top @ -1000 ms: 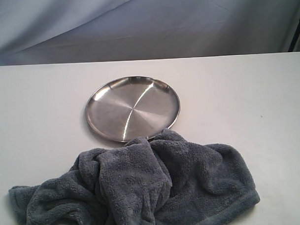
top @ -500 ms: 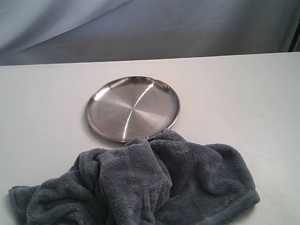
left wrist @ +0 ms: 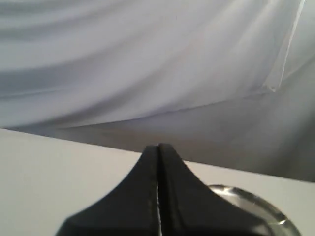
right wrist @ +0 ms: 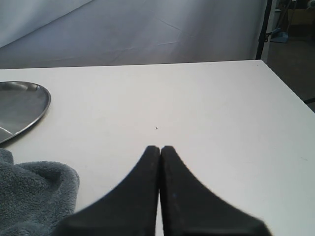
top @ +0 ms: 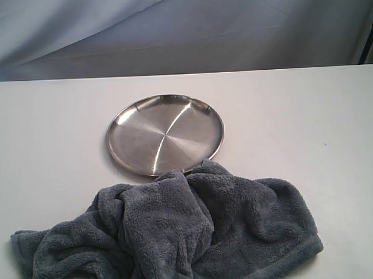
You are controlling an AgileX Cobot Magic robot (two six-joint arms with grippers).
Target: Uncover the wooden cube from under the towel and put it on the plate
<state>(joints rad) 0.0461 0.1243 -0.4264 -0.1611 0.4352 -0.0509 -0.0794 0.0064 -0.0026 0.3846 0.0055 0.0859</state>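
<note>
A crumpled grey-blue towel (top: 177,231) lies in a heap at the near edge of the white table, its far fold touching the rim of the round steel plate (top: 165,134). The wooden cube is hidden; no part of it shows. Neither gripper appears in the exterior view. In the left wrist view my left gripper (left wrist: 158,146) is shut with nothing in it, above the table, with the plate's rim (left wrist: 256,201) beside it. In the right wrist view my right gripper (right wrist: 160,147) is shut and empty, with a towel corner (right wrist: 34,191) and the plate (right wrist: 22,105) off to one side.
A white table (top: 296,111) carries everything. A grey-blue cloth backdrop (top: 182,29) hangs behind its far edge. The table's right edge (right wrist: 290,88) shows in the right wrist view, with a dark stand (right wrist: 263,29) beyond it.
</note>
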